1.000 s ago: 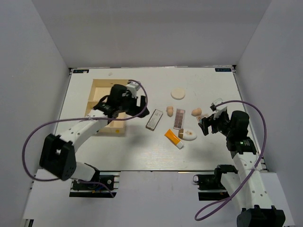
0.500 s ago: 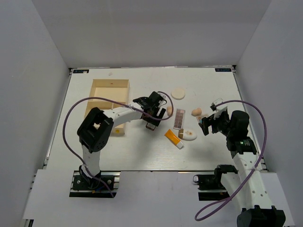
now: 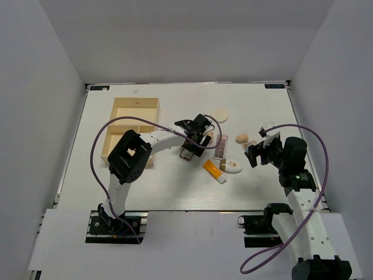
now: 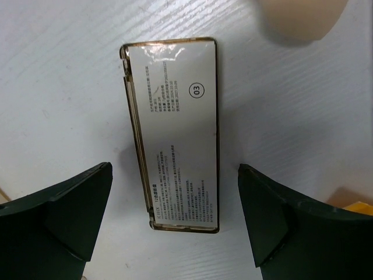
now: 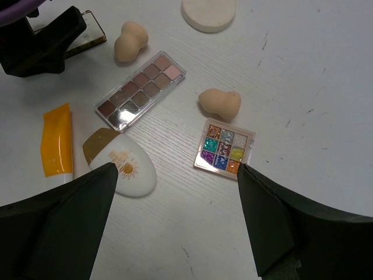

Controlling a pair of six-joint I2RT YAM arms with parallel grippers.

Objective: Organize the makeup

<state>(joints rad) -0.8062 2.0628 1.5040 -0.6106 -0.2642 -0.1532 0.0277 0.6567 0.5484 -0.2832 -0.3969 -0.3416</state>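
Note:
My left gripper (image 4: 175, 227) is open and empty, its jaws straddling the near end of a flat palette (image 4: 175, 134) that lies label side up on the table. In the top view this gripper (image 3: 193, 142) is at the table's middle, over that palette (image 3: 187, 154). My right gripper (image 5: 175, 227) is open and empty, hovering near a small glitter palette (image 5: 224, 149). Ahead of it lie a beige sponge (image 5: 220, 103), a long brown eyeshadow palette (image 5: 141, 90), a second sponge (image 5: 129, 42), a round white disc (image 5: 208, 11), an orange tube (image 5: 56, 146) and a white oval item (image 5: 125, 166).
The pale wooden compartment box (image 3: 131, 129) stands at the left of the table, behind my left arm. The right gripper (image 3: 255, 153) hangs at the right of the makeup cluster. White walls enclose the table on three sides.
My left arm has come down at the table's middle, over the label-side-up palette. The right arm has not moved.

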